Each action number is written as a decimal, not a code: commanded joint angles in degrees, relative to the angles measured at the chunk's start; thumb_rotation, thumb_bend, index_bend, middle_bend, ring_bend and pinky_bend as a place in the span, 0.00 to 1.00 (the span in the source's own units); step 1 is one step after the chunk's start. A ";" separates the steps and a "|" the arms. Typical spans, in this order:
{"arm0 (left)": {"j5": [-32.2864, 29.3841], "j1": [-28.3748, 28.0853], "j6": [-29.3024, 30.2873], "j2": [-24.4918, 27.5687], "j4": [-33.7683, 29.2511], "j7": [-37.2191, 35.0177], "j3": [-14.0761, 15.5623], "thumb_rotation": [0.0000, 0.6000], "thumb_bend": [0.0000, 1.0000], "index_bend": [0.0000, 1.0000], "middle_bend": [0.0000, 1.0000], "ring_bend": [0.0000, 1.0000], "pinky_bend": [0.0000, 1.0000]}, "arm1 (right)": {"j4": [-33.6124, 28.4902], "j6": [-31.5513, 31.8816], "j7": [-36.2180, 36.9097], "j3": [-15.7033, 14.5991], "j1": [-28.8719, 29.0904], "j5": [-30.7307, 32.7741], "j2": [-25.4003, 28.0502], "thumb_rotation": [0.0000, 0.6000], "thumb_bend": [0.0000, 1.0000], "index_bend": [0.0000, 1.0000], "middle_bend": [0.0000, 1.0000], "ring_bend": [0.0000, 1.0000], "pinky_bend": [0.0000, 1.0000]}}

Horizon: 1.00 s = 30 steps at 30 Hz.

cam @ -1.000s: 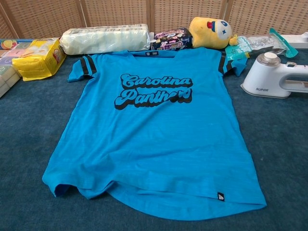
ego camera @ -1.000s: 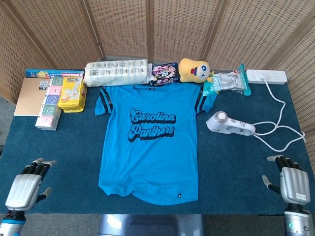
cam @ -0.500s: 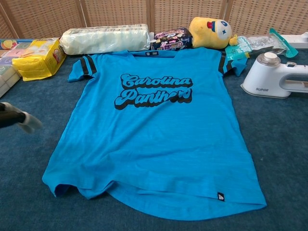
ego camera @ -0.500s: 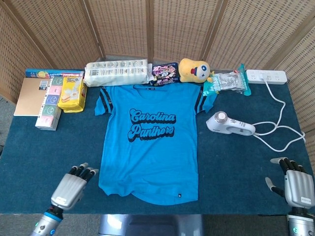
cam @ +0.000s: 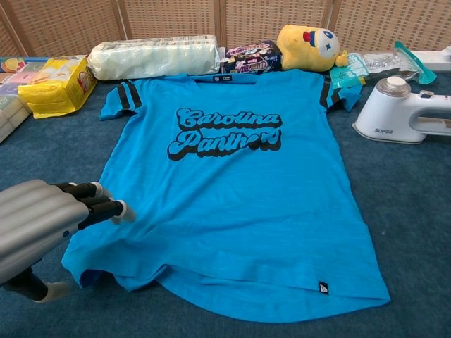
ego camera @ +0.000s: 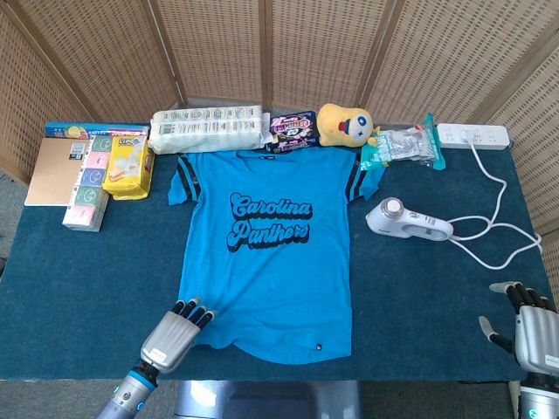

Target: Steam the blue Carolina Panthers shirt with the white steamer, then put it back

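Matt blue cloth shirt on a desk covered in napped dark cloth; glossy white plastic steamer; woven cane screen.

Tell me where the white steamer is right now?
In the head view the white steamer lies on the blue table, on the right side, just beside the shirt and below the clear plastic packet.

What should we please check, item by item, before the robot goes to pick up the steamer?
1. Carolina Panthers shirt lies flat, print up: ok.
2. White steamer free, on its flat base right of the shirt: ok.
3. Right hand holds nothing, fingers apart: ok.
4. Left hand over the shirt's lower left corner; contact: cannot tell.
5. Steamer cord runs to the power strip: ok.
6. Steamer switched on: cannot tell.
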 commanded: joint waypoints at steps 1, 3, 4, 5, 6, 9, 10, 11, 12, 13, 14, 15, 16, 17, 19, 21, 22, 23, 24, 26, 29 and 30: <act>-0.45 -0.78 -0.26 -1.61 1.31 0.35 -0.42 1.00 0.16 0.21 0.29 0.17 0.27 | 0.16 0.07 0.36 0.06 -0.17 0.01 -0.05 1.00 0.29 0.36 0.35 0.35 0.37; -0.43 -1.16 -0.23 -2.77 2.11 -0.34 -0.58 1.00 0.19 0.21 0.29 0.17 0.28 | 0.25 0.14 0.55 0.10 -0.27 -0.03 -0.11 1.00 0.29 0.37 0.35 0.35 0.37; -0.28 -1.47 -0.22 -3.49 2.81 -0.54 -0.67 1.00 0.21 0.23 0.29 0.17 0.29 | 0.34 0.27 0.66 0.17 -0.32 -0.11 -0.18 1.00 0.29 0.37 0.35 0.35 0.37; -0.15 -1.66 -0.11 -4.01 3.26 -0.67 -0.77 1.00 0.24 0.25 0.29 0.18 0.30 | 0.40 0.40 0.73 0.24 -0.37 -0.17 -0.24 1.00 0.29 0.37 0.35 0.35 0.37; 0.33 -1.85 0.40 -4.89 3.73 -1.32 -1.11 1.00 0.26 0.27 0.30 0.19 0.32 | 0.43 0.58 0.82 0.31 -0.42 -0.28 -0.28 1.00 0.29 0.37 0.35 0.35 0.37; 2.32 -2.08 2.56 -7.05 6.11 -3.71 -1.53 1.00 0.35 0.38 0.35 0.25 0.37 | 0.52 1.03 1.02 0.50 -0.61 -0.46 -0.27 1.00 0.29 0.38 0.36 0.35 0.37; 2.37 -2.27 2.74 -7.60 7.06 -4.14 -1.71 1.00 0.37 0.40 0.37 0.27 0.40 | 0.58 1.24 1.17 0.63 -0.71 -0.46 -0.29 1.00 0.29 0.38 0.36 0.35 0.37; 2.05 -2.47 2.58 -7.89 7.58 -4.27 -1.89 1.00 0.38 0.42 0.38 0.29 0.42 | 0.61 1.31 1.30 0.70 -0.76 -0.44 -0.31 1.00 0.29 0.38 0.36 0.36 0.37; 1.39 -2.67 2.20 -8.06 7.90 -4.29 -2.10 1.00 0.39 0.42 0.38 0.29 0.43 | 0.62 1.38 1.44 0.76 -0.81 -0.43 -0.30 1.00 0.29 0.38 0.36 0.36 0.37; 0.54 -2.91 1.66 -8.17 7.97 -4.21 -2.34 1.00 0.39 0.43 0.39 0.30 0.46 | 0.65 1.41 1.54 0.81 -0.84 -0.43 -0.28 1.00 0.28 0.39 0.36 0.36 0.37; -0.01 -3.08 1.30 -8.22 7.92 -4.12 -2.48 1.00 0.39 0.43 0.39 0.31 0.47 | 0.69 1.42 1.55 0.84 -0.85 -0.43 -0.27 1.00 0.29 0.39 0.36 0.36 0.37; -0.70 -3.34 0.83 -8.24 7.76 -3.92 -2.66 1.00 0.40 0.43 0.39 0.31 0.47 | 0.72 1.42 1.56 0.87 -0.88 -0.42 -0.27 1.00 0.29 0.39 0.36 0.36 0.37; -1.20 -3.58 0.46 -8.22 7.53 -3.64 -2.73 1.00 0.40 0.43 0.39 0.31 0.47 | 0.72 1.43 1.60 0.90 -0.90 -0.41 -0.29 1.00 0.29 0.39 0.36 0.36 0.37; -1.47 -3.81 0.26 -8.21 7.34 -3.29 -2.76 1.00 0.41 0.44 0.40 0.32 0.47 | 0.70 1.42 1.63 0.94 -0.90 -0.40 -0.33 1.00 0.29 0.39 0.36 0.36 0.37; -1.67 -4.17 0.25 -8.34 7.30 -2.83 -2.68 1.00 0.42 0.46 0.41 0.34 0.48 | 0.73 1.33 1.67 1.01 -0.88 -0.40 -0.43 1.00 0.29 0.39 0.36 0.36 0.37; -2.37 -4.46 0.06 -8.46 7.34 -2.86 -2.68 1.00 0.44 0.49 0.44 0.36 0.50 | 0.73 1.18 1.65 1.08 -0.78 -0.48 -0.51 1.00 0.29 0.39 0.36 0.36 0.37; -2.67 -4.59 -0.02 -8.47 7.29 -2.88 -2.72 1.00 0.46 0.51 0.45 0.37 0.52 | 0.74 1.14 1.62 1.13 -0.73 -0.53 -0.55 1.00 0.29 0.39 0.36 0.36 0.37; -2.76 -4.78 0.12 -8.53 7.28 -2.97 -2.81 1.00 0.47 0.53 0.47 0.39 0.53 | 0.75 1.07 1.54 1.23 -0.63 -0.56 -0.63 1.00 0.29 0.39 0.36 0.36 0.37; -2.66 -4.87 0.39 -8.61 7.36 -3.14 -2.87 1.00 0.47 0.54 0.48 0.40 0.54 | 0.72 0.99 1.49 1.32 -0.53 -0.58 -0.68 1.00 0.28 0.40 0.36 0.36 0.37; -2.54 -5.01 0.96 -8.74 7.53 -3.45 -2.98 1.00 0.48 0.57 0.50 0.41 0.55 | 0.58 0.78 1.63 1.63 -0.21 -0.66 -0.77 1.00 0.29 0.40 0.36 0.37 0.38; -3.02 -5.29 1.28 -8.87 7.77 -3.58 -3.15 1.00 0.49 0.58 0.51 0.42 0.56 | 0.05 -0.39 1.59 2.50 1.06 -0.72 -0.74 1.00 0.29 0.40 0.36 0.37 0.38; -3.16 -5.39 1.28 -8.88 7.76 -3.62 -3.11 1.00 0.49 0.58 0.51 0.42 0.56 | -0.20 -0.90 1.38 2.88 1.65 -0.79 -0.67 1.00 0.29 0.40 0.36 0.37 0.38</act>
